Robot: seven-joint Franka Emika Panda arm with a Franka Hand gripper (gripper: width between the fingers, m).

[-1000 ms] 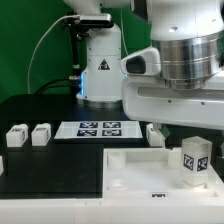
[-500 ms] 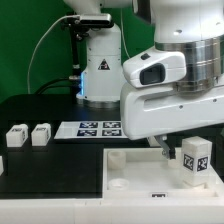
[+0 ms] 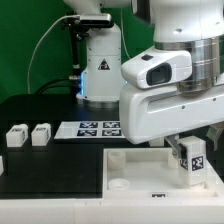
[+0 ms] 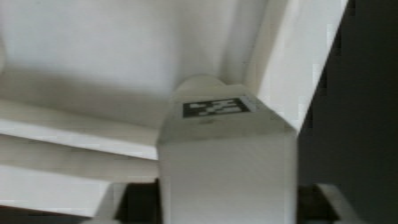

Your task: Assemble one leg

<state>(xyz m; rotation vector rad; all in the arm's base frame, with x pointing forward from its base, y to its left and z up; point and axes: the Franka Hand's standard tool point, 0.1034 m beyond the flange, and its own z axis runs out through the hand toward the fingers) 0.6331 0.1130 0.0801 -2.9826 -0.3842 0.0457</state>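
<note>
mostly the arm (image 3: 165, 90) hides the gripper (image 4: 222, 200) in exterior view | it clamps the leg (image 3: 192, 160) over the tray (image 3: 130, 160) | black table (image 3: 50, 170), green backdrop (image 3: 20, 50)

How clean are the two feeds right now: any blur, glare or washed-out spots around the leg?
Exterior view: even light, no harsh glare; the tag on the leg reads but is soft, and the bright housing of the arm blocks much of the scene. Wrist view: soft overall; the leg fills the middle, its tag is smeared, and the whites behind it are nearly washed out.
</note>
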